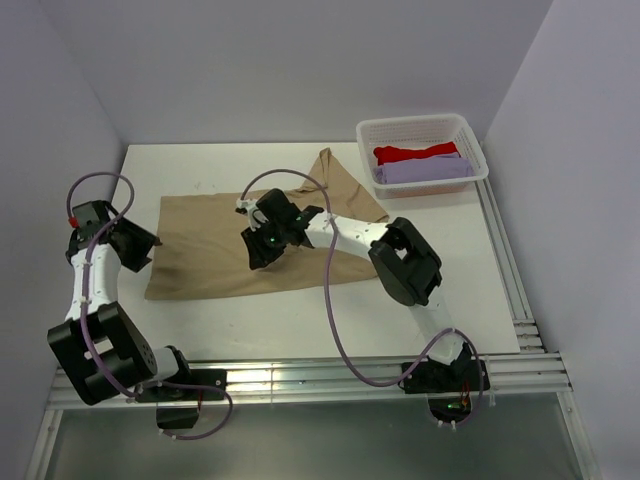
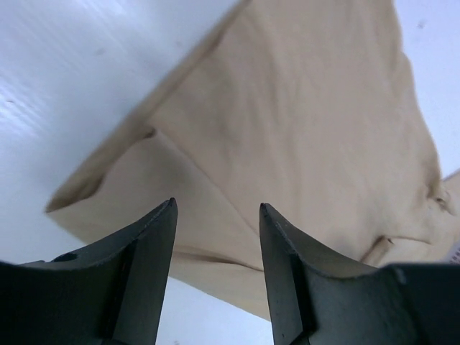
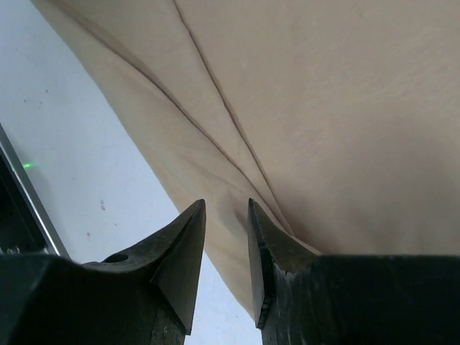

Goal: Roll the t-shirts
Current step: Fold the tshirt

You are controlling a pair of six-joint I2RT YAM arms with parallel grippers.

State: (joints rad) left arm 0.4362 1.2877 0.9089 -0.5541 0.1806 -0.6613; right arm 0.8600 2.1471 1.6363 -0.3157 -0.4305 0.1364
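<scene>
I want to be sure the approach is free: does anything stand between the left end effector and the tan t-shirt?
Nothing visible does. The left end effector, jaws open, hangs at the left edge of the tan t-shirt, spread on the table. The white basket sits away at the back right.

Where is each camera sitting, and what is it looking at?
Top camera: high behind, looking down on table, tan t-shirt, basket; left arm and right arm show.
Left wrist camera: on that wrist, looking past the left gripper at the shirt's edge; two fingers show.
Right wrist camera: on that wrist, close over the shirt; two fingers of the right gripper show.
Shared: every view sees the tan t-shirt.
</scene>
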